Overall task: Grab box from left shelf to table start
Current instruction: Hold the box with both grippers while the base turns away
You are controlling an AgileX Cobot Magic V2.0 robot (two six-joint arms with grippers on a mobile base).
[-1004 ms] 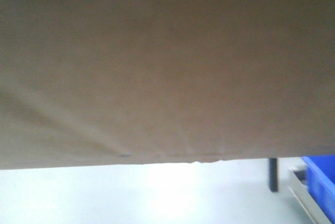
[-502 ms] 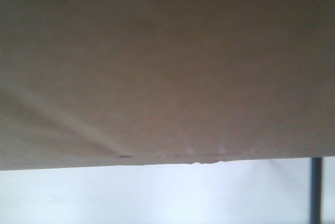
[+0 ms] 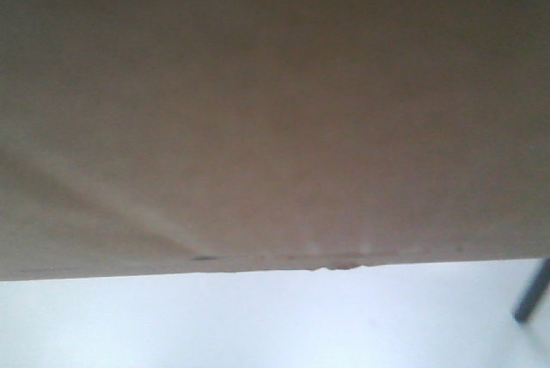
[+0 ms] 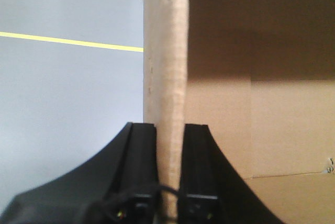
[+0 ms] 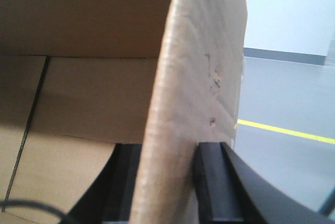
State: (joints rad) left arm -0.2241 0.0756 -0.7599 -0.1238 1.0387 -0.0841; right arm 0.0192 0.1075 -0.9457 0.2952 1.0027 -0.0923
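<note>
The tan cardboard box (image 3: 275, 110) fills most of the front view, its lower edge running across the frame above pale floor. In the left wrist view the box's side wall (image 4: 166, 77) stands edge-on between the black fingers (image 4: 137, 166), and my left gripper (image 4: 168, 130) is shut on it, with the box's inside to the right. In the right wrist view the other box wall (image 5: 193, 88) passes between the black fingers (image 5: 214, 182); my right gripper (image 5: 170, 148) is shut on it. No black panel shows. The shelf and table are out of view.
Grey floor with a yellow line (image 4: 68, 41) lies left of the box in the left wrist view, and the same kind of line (image 5: 285, 131) shows at the right in the right wrist view. A dark post (image 3: 531, 292) leans at the front view's lower right.
The background under the box has slid: the blue bin and pale frame at lower right have left the front view, and the dark post has moved right and now looks tilted. The box stays put in frame.
</note>
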